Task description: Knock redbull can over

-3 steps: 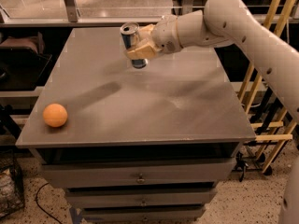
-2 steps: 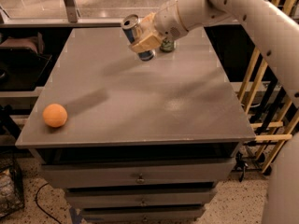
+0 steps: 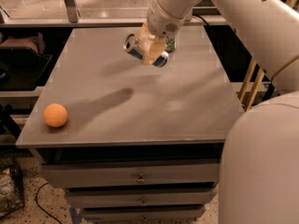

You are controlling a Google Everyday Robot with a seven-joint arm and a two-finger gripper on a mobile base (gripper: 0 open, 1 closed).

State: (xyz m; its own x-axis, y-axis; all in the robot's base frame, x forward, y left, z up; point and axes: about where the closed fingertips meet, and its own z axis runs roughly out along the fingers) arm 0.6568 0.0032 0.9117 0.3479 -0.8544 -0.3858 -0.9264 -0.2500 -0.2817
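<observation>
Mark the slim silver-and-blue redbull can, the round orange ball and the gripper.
slim silver-and-blue redbull can (image 3: 131, 45): camera view, shiny top end.
round orange ball (image 3: 55, 115): camera view, its middle.
gripper (image 3: 152, 55): camera view, between fingertips clamping the can, far end of table (image 3: 196, 120).

One each: redbull can (image 3: 132, 47), green can (image 3: 171, 44), ball (image 3: 55, 115), gripper (image 3: 152, 52) over table (image 3: 140, 115).

Grey metal drawer cabinet (image 3: 93, 176) stands on speckled floor (image 3: 29, 171).

gripper (image 3: 150, 55) w/ redbull can (image 3: 132, 45) over table (image 3: 187, 115) rear | green can (image 3: 171, 44) behind | ball (image 3: 55, 115) front-left
</observation>
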